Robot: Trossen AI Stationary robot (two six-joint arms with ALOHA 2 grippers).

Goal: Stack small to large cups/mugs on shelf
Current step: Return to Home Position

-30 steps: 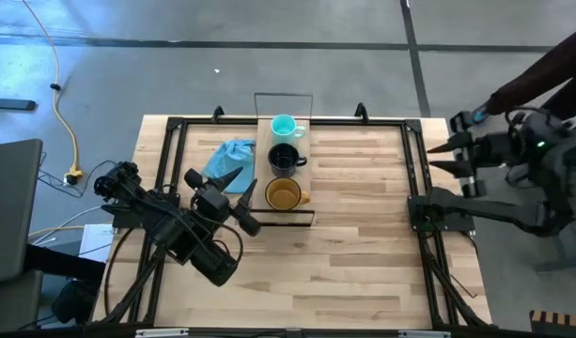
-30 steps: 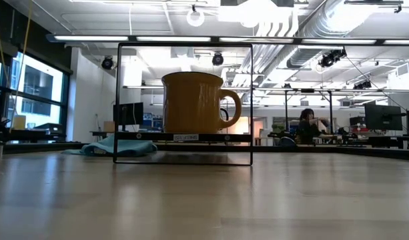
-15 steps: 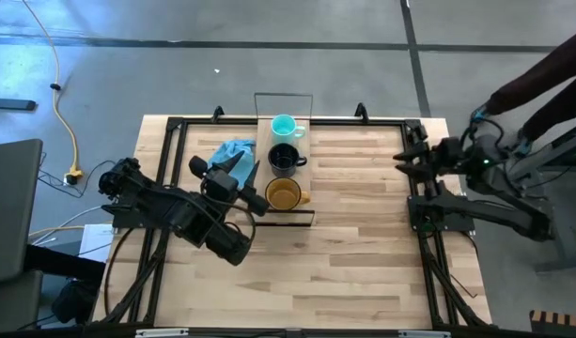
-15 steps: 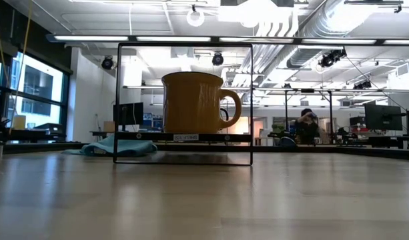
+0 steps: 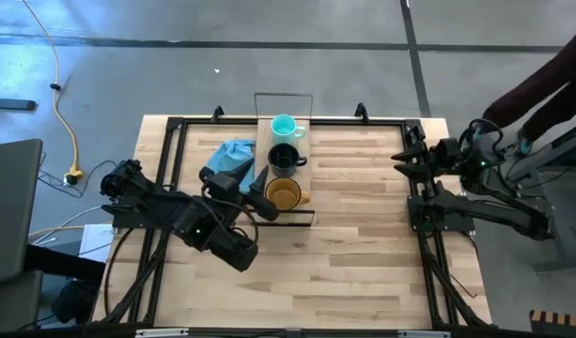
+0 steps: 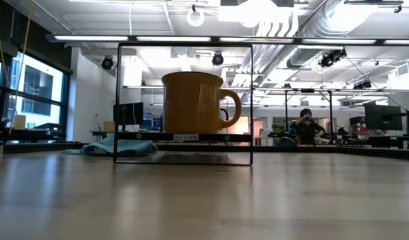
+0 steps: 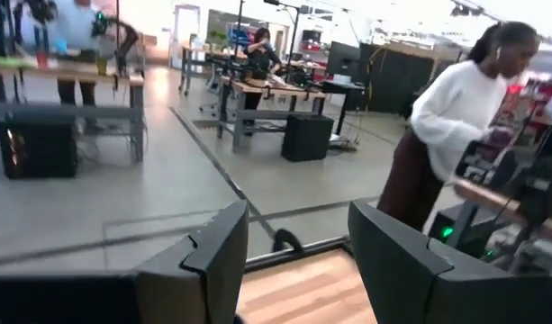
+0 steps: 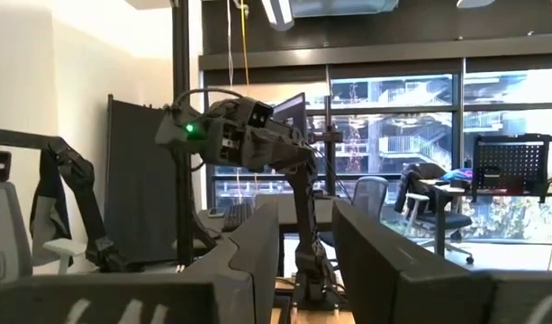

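Note:
Three mugs stand in a row on the shelf plank (image 5: 273, 141), each on its base: the teal mug (image 5: 285, 126) farthest, the black mug (image 5: 284, 158) in the middle, the orange mug (image 5: 285, 194) nearest. In the low view the orange mug (image 6: 192, 102) hides the other two inside the shelf's wire frame (image 6: 117, 100). My left gripper (image 5: 259, 194) is open and hangs high beside the orange mug's left side, out of the low view. My right gripper (image 5: 405, 155) is open over the table's right edge.
A light blue cloth (image 5: 229, 157) lies left of the shelf. A person's dark trouser legs show beyond the right arm. A person in a white top (image 7: 456, 117) stands past the table. Bare tabletop (image 5: 363, 244) stretches to the right of the shelf and on its near side.
My left gripper has turned a little but hardly moved from beside the orange mug. My right gripper has moved in from beyond the right edge toward the table's left and turned to point level across the table. The mugs have kept still.

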